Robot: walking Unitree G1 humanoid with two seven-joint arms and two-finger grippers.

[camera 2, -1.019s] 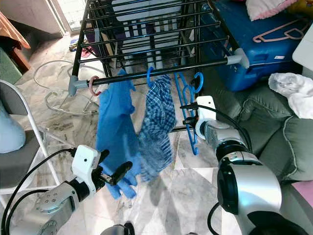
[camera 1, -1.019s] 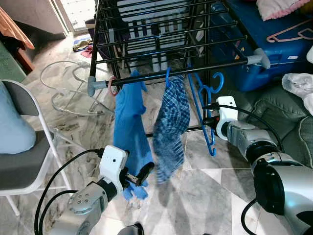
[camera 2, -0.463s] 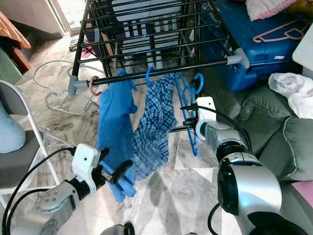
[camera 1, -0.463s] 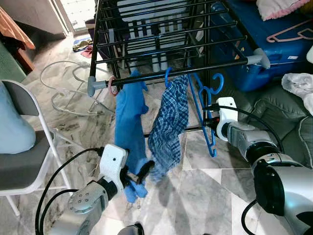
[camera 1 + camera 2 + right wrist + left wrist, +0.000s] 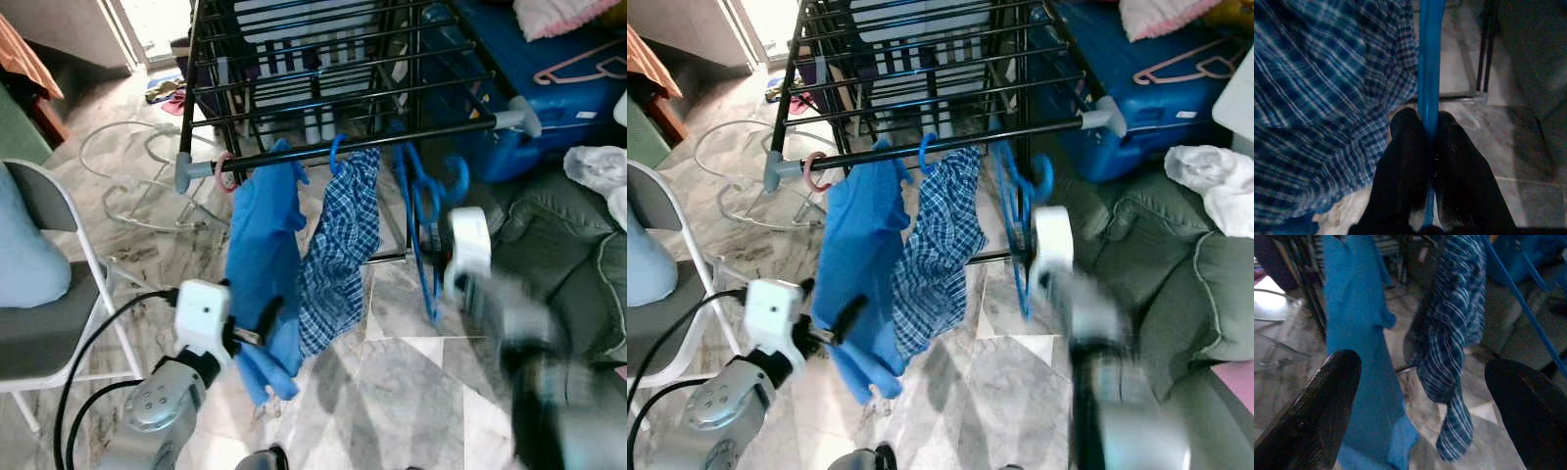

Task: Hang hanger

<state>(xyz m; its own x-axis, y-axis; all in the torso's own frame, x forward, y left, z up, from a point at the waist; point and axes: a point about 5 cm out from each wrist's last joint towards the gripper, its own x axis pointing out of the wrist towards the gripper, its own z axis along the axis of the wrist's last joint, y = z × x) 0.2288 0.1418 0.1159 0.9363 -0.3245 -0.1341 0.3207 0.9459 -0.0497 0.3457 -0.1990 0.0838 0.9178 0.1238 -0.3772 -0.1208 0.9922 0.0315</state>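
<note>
Right pincer point(image 5: 1428, 128) pinches the blue hanger point(image 5: 1430, 58) beside the plaid garment point(image 5: 1317, 98).

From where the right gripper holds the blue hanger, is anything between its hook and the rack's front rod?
Nothing visible blocks it. The right gripper is shut on the blue hanger, whose hook sits just below the front rod. The plaid garment hangs beside it, toward the robot's left.

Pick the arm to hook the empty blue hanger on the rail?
Right. Its claw is shut on the hanger, just under the rail. The left claw is open, down by the blue cloth.
</note>
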